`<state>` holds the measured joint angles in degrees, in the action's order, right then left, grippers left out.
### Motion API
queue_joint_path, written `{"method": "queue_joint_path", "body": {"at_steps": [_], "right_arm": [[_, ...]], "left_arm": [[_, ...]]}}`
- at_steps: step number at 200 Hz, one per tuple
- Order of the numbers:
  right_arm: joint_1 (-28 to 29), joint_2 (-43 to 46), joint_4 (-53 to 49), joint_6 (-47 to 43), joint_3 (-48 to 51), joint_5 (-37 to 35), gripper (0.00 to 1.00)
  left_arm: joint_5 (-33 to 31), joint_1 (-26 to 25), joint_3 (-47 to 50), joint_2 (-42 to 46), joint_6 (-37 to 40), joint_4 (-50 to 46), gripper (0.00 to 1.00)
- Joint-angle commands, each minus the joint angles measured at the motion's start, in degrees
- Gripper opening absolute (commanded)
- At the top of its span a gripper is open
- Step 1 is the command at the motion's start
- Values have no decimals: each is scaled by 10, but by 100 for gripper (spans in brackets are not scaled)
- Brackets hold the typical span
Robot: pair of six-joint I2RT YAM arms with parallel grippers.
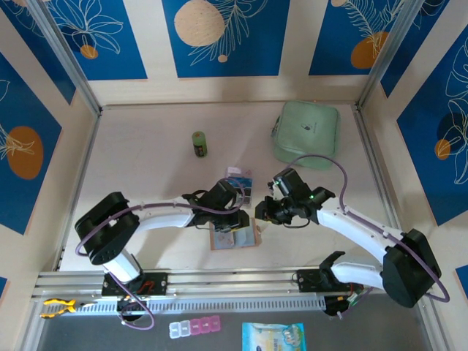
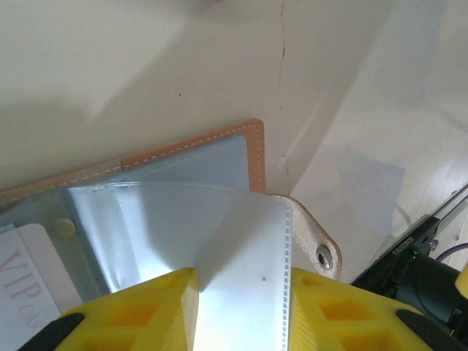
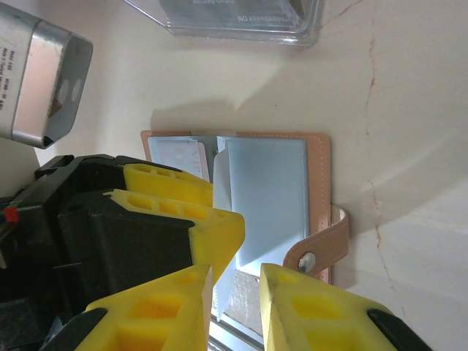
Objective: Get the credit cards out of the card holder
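the card holder (image 1: 234, 238) lies open and flat on the table (image 1: 146, 168) just ahead of the two arm bases, with its snap tab (image 3: 322, 245) hanging off one edge. both arms are bent in over it.

the left gripper (image 2: 245, 314) is low over the clear pocket leaves. its jaws stand apart, and a raised leaf (image 2: 241, 248) runs past both fingers with nothing clamped between them. the right gripper (image 3: 235, 292) shows a narrow gap with the edge of a leaf in it; i cannot tell whether it is pinching.

a pale card (image 2: 22, 289) with "vip" lettering sits inside a pocket beside the left fingers, so at least one of the credit cards is still in the holder. a clear case (image 3: 234, 18) lies on the table just beyond the holder.

judgement: the step in hand is working through the leaves to reach a loaded pocket, and the task is part done at best. the next move calls for one gripper to pin the holder flat. the other must then catch the card's exposed edge and draw it along the pocket opening. the leaves are slippery and flexible, so the holder may lift with the card.
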<state>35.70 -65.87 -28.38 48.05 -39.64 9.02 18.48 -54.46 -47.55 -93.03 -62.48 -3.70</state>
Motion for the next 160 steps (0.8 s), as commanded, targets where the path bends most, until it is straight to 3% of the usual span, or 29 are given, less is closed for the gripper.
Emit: {"method": "queue_joint_path", "body": {"at_steps": [1, 99, 132, 160], "right_arm": [[-4, 9, -18, -10, 7, 14, 26], [16, -32, -3, -4, -22, 24, 26], [38, -60, 8, 4, -34, 21, 26], [60, -94, 19, 11, -49, 18, 25]], "left_arm": [[4, -6, -13, 1, 14, 4, 37], [-18, -1, 22, 50, 17, -2, 51], [-22, 6, 40, 67, 17, -5, 47], [-32, 14, 71, 98, 15, -12, 34]]}}
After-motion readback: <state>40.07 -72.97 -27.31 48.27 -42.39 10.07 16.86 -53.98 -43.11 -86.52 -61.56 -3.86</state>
